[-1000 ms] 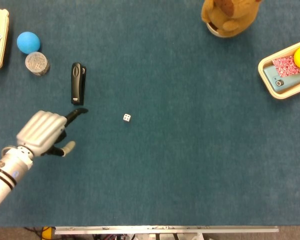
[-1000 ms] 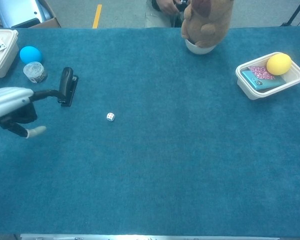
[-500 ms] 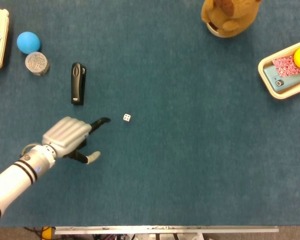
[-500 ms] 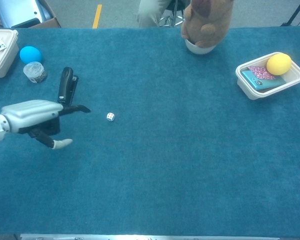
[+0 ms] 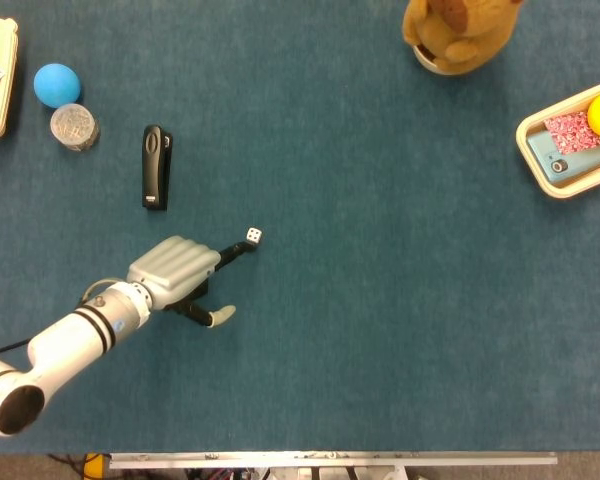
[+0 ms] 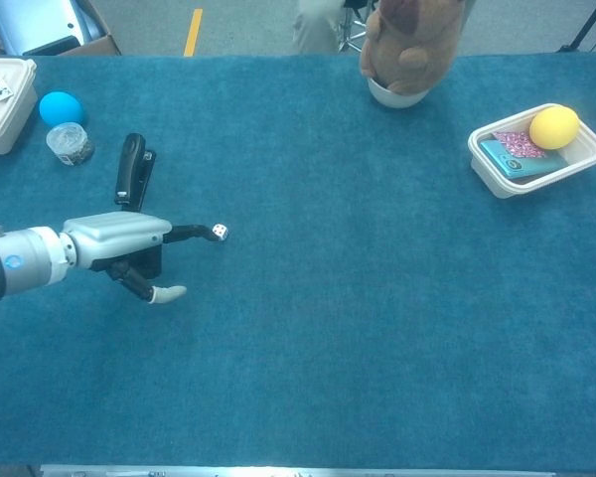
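left arm: we see it enter from the lower left and stretch low over the table toward the die [image 5: 253, 235], forearm slanting up to the right.
left hand [image 5: 180, 272]: back of hand up; one dark finger [image 5: 235, 251] extended, tip at the die, touching or just short, we cannot tell which; thumb splayed toward the near edge; other fingers hidden under the palm. Grasping nothing that we can see; fingers spread, so released.
right hand: we find it in neither view.
die: white cube on the blue table [image 5: 380, 330], just right of the left hand, well below and right of the stapler [image 5: 156, 166]. No long axis; edges sit slightly skewed to the table edge; top pips too small for us to read.
stapler: black, long axis running away from the robot, up and left of the die, apart from the hand.
change: a second ago we had the fingertip just below the stapler; the hand has since swept right to the die. Die and stapler have not shifted.
rest: blue ball [image 5: 56, 84] and small jar [image 5: 74, 126] left of the stapler.
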Tool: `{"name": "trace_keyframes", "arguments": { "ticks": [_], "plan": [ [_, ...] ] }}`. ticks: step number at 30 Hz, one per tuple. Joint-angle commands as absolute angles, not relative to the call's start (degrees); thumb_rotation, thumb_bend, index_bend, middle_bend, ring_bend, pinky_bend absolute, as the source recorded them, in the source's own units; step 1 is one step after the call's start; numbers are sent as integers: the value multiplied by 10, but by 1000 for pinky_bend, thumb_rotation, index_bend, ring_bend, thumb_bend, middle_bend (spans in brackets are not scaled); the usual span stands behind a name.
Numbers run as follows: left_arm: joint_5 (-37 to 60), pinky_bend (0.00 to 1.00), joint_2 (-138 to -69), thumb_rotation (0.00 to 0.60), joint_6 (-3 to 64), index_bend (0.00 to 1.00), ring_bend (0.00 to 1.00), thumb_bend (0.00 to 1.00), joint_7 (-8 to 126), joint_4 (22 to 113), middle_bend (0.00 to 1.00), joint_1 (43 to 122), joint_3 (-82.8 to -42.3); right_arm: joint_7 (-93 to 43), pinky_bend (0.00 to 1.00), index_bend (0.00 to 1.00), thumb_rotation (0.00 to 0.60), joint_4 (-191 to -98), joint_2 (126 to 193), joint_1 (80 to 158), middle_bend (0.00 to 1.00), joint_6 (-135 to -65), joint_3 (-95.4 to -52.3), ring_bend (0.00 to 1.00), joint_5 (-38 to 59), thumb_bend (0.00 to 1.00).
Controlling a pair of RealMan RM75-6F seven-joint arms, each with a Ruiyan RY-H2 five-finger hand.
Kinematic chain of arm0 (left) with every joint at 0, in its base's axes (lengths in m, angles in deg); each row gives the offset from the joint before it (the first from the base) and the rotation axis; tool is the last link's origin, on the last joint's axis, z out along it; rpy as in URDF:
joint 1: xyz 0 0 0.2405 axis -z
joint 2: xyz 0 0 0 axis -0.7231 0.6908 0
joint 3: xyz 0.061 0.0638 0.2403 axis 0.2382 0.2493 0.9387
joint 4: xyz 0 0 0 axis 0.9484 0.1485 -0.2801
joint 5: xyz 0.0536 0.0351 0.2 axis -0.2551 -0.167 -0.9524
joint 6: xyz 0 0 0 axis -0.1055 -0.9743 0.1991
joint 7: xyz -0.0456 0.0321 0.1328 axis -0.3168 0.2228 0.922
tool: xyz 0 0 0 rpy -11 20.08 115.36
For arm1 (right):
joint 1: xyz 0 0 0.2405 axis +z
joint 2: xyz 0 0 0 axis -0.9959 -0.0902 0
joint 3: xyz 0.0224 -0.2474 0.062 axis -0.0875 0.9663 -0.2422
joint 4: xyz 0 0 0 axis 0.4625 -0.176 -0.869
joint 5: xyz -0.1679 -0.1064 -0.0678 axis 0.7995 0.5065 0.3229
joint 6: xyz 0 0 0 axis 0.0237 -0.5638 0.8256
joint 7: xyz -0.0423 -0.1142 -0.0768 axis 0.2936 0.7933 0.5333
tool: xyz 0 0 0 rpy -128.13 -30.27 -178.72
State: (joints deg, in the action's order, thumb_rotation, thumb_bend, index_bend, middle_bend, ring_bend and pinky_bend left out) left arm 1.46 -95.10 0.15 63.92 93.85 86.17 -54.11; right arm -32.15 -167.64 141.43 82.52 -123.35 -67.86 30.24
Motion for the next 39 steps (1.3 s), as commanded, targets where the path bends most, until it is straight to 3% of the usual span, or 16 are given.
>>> {"name": "trace_keyframes", "arguments": {
  "ticks": [1, 18, 39],
  "plan": [
    [27, 1000, -961, 375, -3, 38, 1000, 364, 641, 928, 1000, 869, -541, -322, 63, 373, 600, -1676, 1414, 825, 231, -1234, -678, 13, 302, 290],
    [62, 1000, -987, 366, 8, 39, 1000, 364, 642, 902, 1000, 886, -535, -327, 63, 373, 600, -1674, 1412, 822, 231, -1238, -678, 14, 300, 290],
    [73, 1000, -967, 364, 30, 39, 1000, 364, 643, 916, 1000, 897, -536, -327, 63, 373, 600, -1675, 1412, 818, 231, -1242, -676, 13, 303, 290]
  ]
}}
